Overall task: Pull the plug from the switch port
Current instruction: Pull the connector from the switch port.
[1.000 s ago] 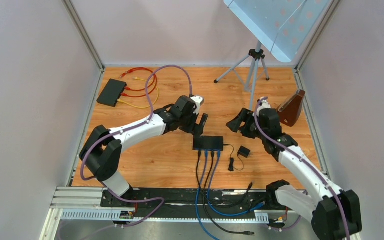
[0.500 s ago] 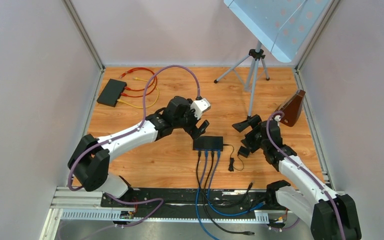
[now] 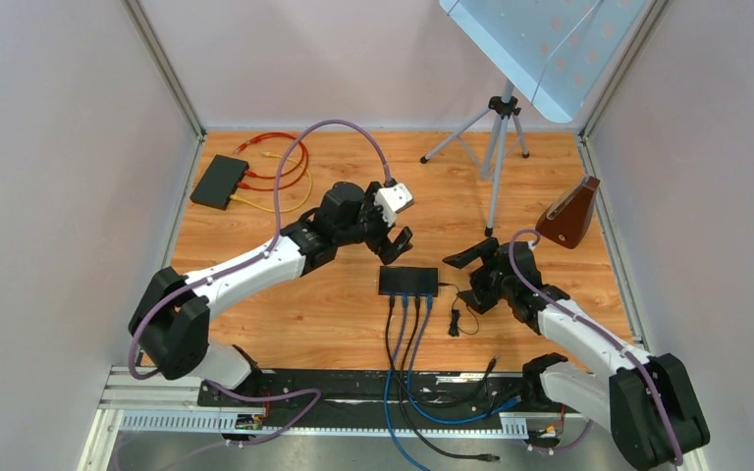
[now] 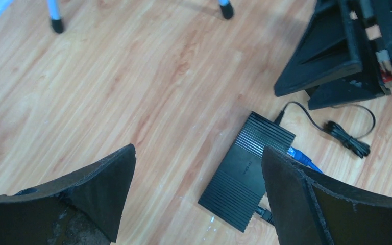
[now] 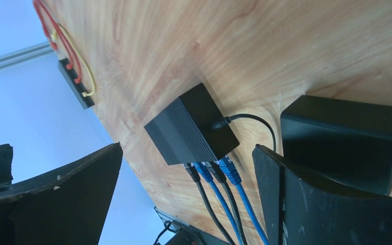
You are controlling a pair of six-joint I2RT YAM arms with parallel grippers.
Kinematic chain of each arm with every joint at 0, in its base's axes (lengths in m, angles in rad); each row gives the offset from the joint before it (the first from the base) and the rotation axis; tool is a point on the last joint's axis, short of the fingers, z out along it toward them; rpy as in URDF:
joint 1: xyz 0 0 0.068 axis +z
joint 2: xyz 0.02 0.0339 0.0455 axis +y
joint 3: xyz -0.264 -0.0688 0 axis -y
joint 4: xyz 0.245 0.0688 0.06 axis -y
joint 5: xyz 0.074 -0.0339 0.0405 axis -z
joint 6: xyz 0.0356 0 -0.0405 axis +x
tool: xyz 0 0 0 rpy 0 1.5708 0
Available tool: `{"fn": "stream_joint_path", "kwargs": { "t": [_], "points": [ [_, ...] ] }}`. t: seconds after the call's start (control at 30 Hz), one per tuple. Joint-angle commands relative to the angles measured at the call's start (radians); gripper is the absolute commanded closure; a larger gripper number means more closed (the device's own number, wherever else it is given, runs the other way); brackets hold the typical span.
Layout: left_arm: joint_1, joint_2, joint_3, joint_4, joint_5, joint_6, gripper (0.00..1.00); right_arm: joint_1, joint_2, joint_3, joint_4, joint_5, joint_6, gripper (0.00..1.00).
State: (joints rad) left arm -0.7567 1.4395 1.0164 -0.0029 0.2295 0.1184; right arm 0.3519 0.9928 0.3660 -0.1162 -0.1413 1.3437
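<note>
The black switch [image 3: 408,281] lies flat on the wooden table, with several black and blue cable plugs [image 3: 408,302] in its near-edge ports. My left gripper [image 3: 390,247] is open and empty, hovering just behind the switch's left end; the switch [image 4: 247,171] shows between its fingers, near the right finger [image 4: 326,204]. My right gripper [image 3: 463,278] is open and empty, low at the switch's right end. In the right wrist view the switch [image 5: 191,127] and its plugs [image 5: 212,171] lie between the fingers, with a black power adapter [image 5: 344,138] behind the right finger.
A second black switch [image 3: 219,182] with red and yellow cables [image 3: 277,167] lies at the back left. A tripod [image 3: 494,137] stands at the back, a brown wedge-shaped object [image 3: 569,213] at the right. A coiled power cord [image 3: 455,319] lies near the switch. Cables run to the near rail.
My right gripper has dropped to the switch's right end. My left gripper has drawn back slightly from the switch and turned. The switch has not moved.
</note>
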Motion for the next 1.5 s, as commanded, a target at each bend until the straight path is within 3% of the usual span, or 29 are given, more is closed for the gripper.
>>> {"fn": "stream_joint_path", "kwargs": {
  "t": [0.0,0.2,0.43,0.6,0.93,1.47],
  "points": [
    [0.001,0.061,-0.003,0.051,0.183,0.094,0.00,0.030,0.078,0.052,0.019,-0.059,0.068,0.00],
    [-0.006,0.075,-0.029,0.044,0.268,0.254,0.00,0.076,0.113,0.040,0.083,-0.069,0.123,0.00],
    [-0.025,0.115,-0.053,0.054,0.243,0.396,0.00,0.093,0.075,-0.002,0.091,0.021,0.252,0.04],
    [-0.047,0.156,-0.053,0.015,0.230,0.515,0.00,0.093,0.082,0.000,0.077,0.040,0.253,0.07],
    [-0.061,0.293,0.057,-0.257,0.258,0.629,0.06,0.093,0.102,-0.007,0.082,0.031,0.243,0.11],
    [-0.069,0.381,0.130,-0.318,0.229,0.629,0.08,0.093,0.102,-0.012,0.085,0.030,0.243,0.13]
  ]
}}
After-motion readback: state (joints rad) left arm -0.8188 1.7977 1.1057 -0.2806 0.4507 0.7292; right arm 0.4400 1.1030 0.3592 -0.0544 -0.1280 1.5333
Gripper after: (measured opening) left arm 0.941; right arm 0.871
